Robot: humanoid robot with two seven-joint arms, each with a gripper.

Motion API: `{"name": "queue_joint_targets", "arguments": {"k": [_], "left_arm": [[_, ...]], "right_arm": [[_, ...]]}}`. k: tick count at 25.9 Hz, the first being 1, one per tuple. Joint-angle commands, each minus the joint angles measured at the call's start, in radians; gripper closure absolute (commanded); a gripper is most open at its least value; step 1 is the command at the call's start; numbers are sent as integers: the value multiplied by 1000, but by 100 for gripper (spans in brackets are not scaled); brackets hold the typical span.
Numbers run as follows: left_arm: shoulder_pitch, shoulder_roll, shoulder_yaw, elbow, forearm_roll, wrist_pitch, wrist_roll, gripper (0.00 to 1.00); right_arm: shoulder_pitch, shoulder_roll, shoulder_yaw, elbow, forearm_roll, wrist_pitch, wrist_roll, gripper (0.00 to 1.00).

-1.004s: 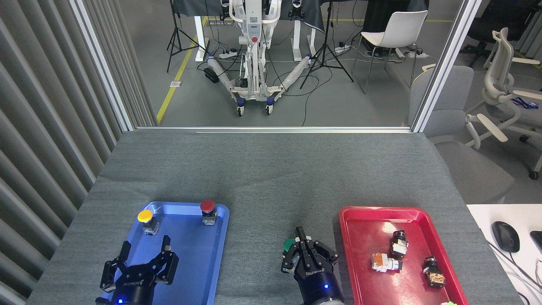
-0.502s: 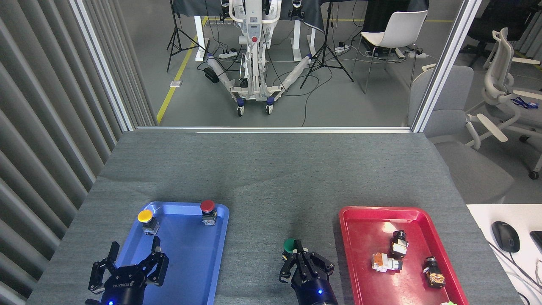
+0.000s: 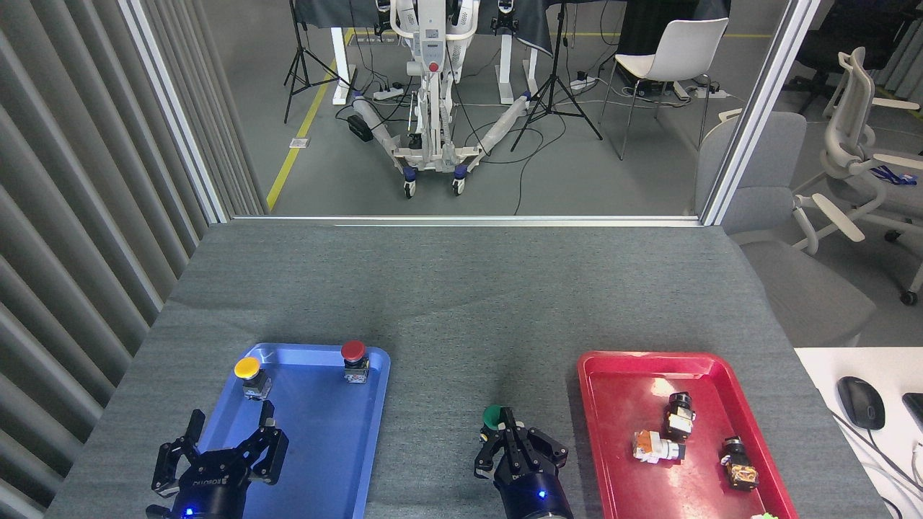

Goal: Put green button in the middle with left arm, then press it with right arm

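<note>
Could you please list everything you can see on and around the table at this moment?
green button: one, green cap, on the grey cloth between the trays, just ahead of the right gripper.
yellow button: one, yellow cap, far left of the blue tray.
red button: one, red cap, far right of the blue tray.
blue tray: one, blue, left on the table.
red tray: one, red, right on the table.
switch parts: three, black, white and orange, in the red tray.
computer mouse: one, black, white desk at right.
white chair: one, beyond the table.
left gripper: black, open, over the blue tray's near end.
right gripper: black, between the trays.
</note>
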Motion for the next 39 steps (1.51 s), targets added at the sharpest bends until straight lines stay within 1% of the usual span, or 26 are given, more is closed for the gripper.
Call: {"name": "queue_joint_targets", "arguments": {"k": [1, 2, 3, 4, 5, 6, 7, 8, 11, 13, 15, 17, 19, 20, 23, 24, 27, 28, 33, 36, 39], "left_arm": [[-4, 0, 0, -3, -1, -4, -15, 1], [-6, 0, 0, -3, -1, -4, -17, 1], [-4, 0, 0, -3, -1, -4, -17, 1], [-3, 0, 0, -5, -1, -4, -17, 1], [-3, 0, 0, -3, -1, -4, -15, 1], [-1, 0, 0, -3, -1, -4, -17, 1], [-3, 0, 0, -1, -1, -4, -15, 1], [-3, -2, 0, 0, 1, -4, -15, 1], [-3, -2, 0, -1, 1, -4, -15, 1], [-4, -2, 0, -1, 1, -5, -15, 1], [-8, -5, -2, 0, 1, -5, -15, 1], [-14, -10, -5, 5, 1, -5, -15, 1], [-15, -10, -5, 6, 1, -5, -15, 1], [-14, -8, -5, 6, 1, -5, -15, 1], [-15, -8, -5, 8, 1, -7, -15, 1], [-14, -10, -5, 8, 1, -5, -15, 1], [-15, -11, -5, 8, 3, -7, -15, 1], [-15, -11, -5, 8, 3, -7, -15, 1], [-15, -11, -6, 8, 3, -7, -15, 1], [-15, -11, -6, 14, 3, -7, -15, 1], [-20, -11, -6, 43, 3, -7, -15, 1]], "right_arm": [[2, -3, -1, -113, 2, 5, -23, 100], [3, -3, -1, -139, 2, 5, -23, 100], [5, -3, -3, -156, 3, 5, -23, 96], [9, -3, -6, -168, 5, 5, -22, 71], [17, -3, -15, -194, 8, 5, -23, 43], [34, -6, -26, -227, 8, 1, -23, 22], [51, -8, -47, -256, 9, -6, -23, 11], [71, -11, -76, -276, 12, -21, -23, 3], [112, -16, -171, -289, 25, -104, -45, 1], [161, -31, -240, -291, 25, -115, -117, 1], [203, -51, -297, -306, 19, -98, -210, 1], [233, -42, -325, -325, 14, -24, -252, 1], [239, -40, -329, -328, 12, 59, -250, 1], [239, -40, -331, -328, 12, 71, -249, 0], [241, -49, -339, -328, 19, 48, -243, 0], [241, -54, -337, -328, 22, 28, -220, 0], [250, -60, -334, -337, 23, -59, -60, 0], [252, -60, -332, -346, 23, -79, -31, 0], [262, -60, -331, -372, 16, -95, -29, 0], [264, -71, -328, -383, 16, -110, -32, 0], [264, -72, -328, -391, 16, -118, -51, 0]]}}
